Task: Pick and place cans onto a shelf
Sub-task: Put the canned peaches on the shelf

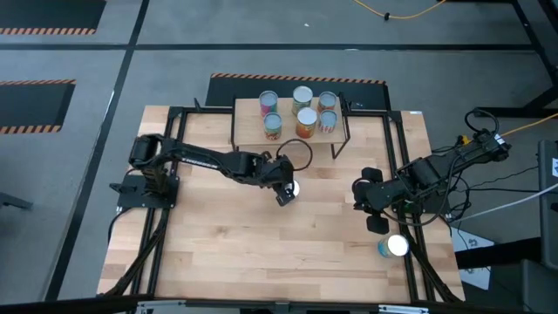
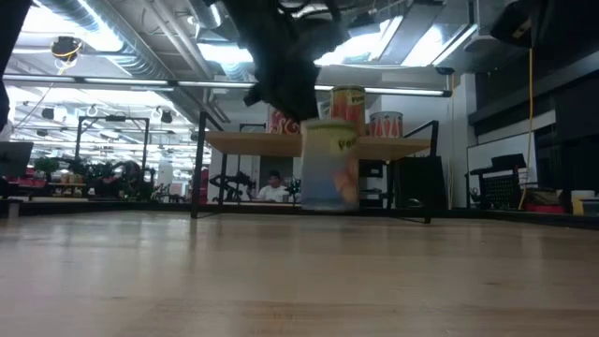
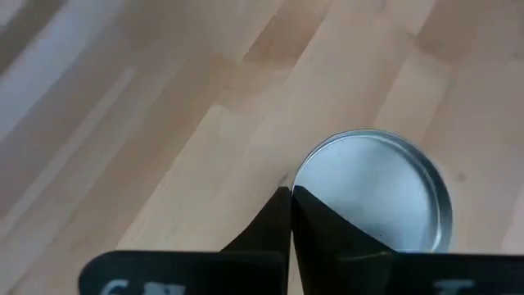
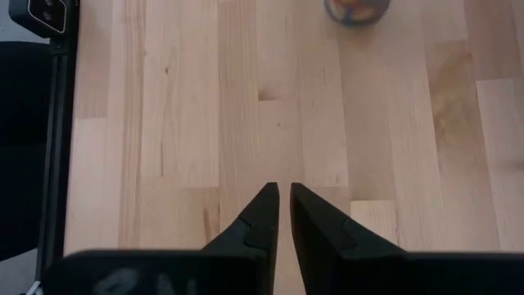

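A can with a silver top [image 1: 293, 187] [image 3: 372, 197] hangs from my left gripper above the wooden table in front of the shelf [image 1: 248, 122]. My left gripper [image 1: 283, 195] [image 3: 291, 192] is shut, with this can's rim between its fingers. In the low view the can [image 2: 329, 167] shows under the dark gripper. Several cans [image 1: 305, 113] [image 2: 348, 101] stand on the shelf's top board [image 2: 243, 142]. Another can [image 1: 394, 247] [image 4: 358, 8] stands near the table's right front. My right gripper [image 1: 373, 218] [image 4: 284, 188] hovers over bare wood, shut. My left gripper slants down from the table's left, its shut fingers on the rim of the can's silver top. The fingers meet at the can's rim [image 3: 311, 168] in the wrist view.
Black frame rails [image 1: 401, 166] run along the table's sides, and the shelf's thin black legs [image 1: 342, 144] stand just beyond the can. Bare wood [image 1: 261, 253] lies toward the table's near edge. Cables [image 1: 453, 187] hang at the right arm's base.
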{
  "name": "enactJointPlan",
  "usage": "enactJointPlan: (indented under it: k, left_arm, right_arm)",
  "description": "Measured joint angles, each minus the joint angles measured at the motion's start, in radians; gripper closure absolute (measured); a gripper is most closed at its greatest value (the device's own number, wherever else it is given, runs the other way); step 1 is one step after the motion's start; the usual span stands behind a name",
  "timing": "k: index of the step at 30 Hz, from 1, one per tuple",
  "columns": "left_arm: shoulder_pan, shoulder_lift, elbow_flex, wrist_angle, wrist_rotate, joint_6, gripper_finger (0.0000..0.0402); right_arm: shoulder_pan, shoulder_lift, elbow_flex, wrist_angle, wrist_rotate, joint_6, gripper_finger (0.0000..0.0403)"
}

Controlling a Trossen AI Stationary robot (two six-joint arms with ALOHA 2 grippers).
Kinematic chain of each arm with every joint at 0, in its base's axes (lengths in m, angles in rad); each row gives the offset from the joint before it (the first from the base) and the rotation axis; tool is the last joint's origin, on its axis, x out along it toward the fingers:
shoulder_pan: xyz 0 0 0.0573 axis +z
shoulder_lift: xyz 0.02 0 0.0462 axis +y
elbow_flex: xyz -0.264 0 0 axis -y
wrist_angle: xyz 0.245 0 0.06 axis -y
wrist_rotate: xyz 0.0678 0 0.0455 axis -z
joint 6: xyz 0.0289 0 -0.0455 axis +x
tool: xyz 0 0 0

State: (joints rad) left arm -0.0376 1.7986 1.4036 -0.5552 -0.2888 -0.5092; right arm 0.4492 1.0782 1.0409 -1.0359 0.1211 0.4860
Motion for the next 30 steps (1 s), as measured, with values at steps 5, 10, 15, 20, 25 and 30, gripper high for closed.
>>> enactJointPlan:
  k: [5, 10, 15, 20, 25, 30]
  left_arm:
    - [0.003, -0.089, 0.000, -0.052, 0.001, 0.007, 0.0401]
    - [0.017, -0.197, 0.000, -0.120, -0.003, 0.007, 0.0401]
    - [0.044, -0.316, 0.000, -0.197, -0.004, 0.007, 0.0401]
    - [0.090, -0.443, 0.000, -0.226, -0.005, 0.010, 0.0401]
    - [0.151, -0.553, 0.000, -0.234, -0.004, 0.023, 0.0401]
    - [0.225, -0.639, 0.000, -0.248, -0.009, 0.024, 0.0401]
  right_arm:
    - [0.000, 0.000, 0.000, 0.001, 0.000, 0.001, 0.0363]
    - [0.000, 0.000, 0.000, 0.008, 0.000, 0.001, 0.0363]
    - [0.000, -0.001, 0.000, 0.012, 0.000, 0.001, 0.0363]
    - [0.000, 0.000, 0.000, 0.019, 0.000, 0.001, 0.0363]
    - [0.000, 0.000, 0.000, 0.024, 0.000, 0.001, 0.0363]
    - [0.000, 0.000, 0.000, 0.024, 0.000, 0.001, 0.0364]
